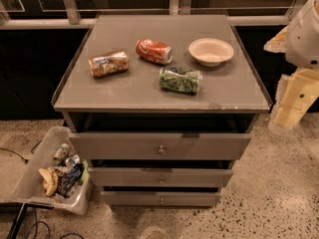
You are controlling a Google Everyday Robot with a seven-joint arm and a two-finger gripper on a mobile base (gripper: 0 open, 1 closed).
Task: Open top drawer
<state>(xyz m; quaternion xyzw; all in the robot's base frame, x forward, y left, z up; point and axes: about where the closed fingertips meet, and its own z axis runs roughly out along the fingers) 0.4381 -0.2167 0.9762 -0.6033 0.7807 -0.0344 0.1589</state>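
Note:
The top drawer (159, 146) is the widest grey front of three, just under the cabinet's top, with a small round metal knob (161, 150) at its centre. A dark gap shows between it and the cabinet top; its interior is hidden. Two narrower drawer fronts (160, 177) sit below it. My gripper (291, 103) shows as a cream-coloured part at the right edge, beside the cabinet's right front corner. It is apart from the drawer and well to the right of the knob. The white arm body (304, 31) is above it.
On the cabinet top (124, 91) lie a gold can (108, 63), a red can (154, 51) and a green can (180, 79), with a white bowl (211, 51) behind. A clear bin (30, 183) of trash stands on the floor at the left, with cables near it.

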